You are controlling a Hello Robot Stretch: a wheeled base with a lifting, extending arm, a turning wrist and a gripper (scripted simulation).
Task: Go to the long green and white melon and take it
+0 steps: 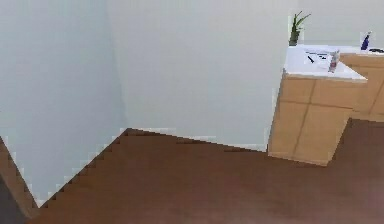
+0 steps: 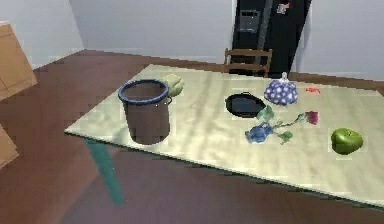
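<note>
**Pale green shape behind the pot on the table, jaw state unknown**

In my arm side view, a table with a pale yellow-green top and teal legs runs across the scene. A dark pot stands near its left end. Just behind the pot, at its far right and partly hidden by it, lies a pale green rounded thing. I cannot say for sure that it is the melon.

Further right on the table are:
- a black dish
- a blue and white patterned round vessel
- a small blue cluster
- a green apple, near the right end

A wooden chair stands at the table's far side. Behind it, against the wall, is a tall dark appliance.

I cannot tell the state of the gripper's jaws, whether they grasp anything, or how the pale green thing lies relative to them.

My forward view looks into a corner of pale walls over a dark wood floor. At the right is a wooden cabinet with a white top, and at its far end stand a potted plant and a blue bottle.
</note>
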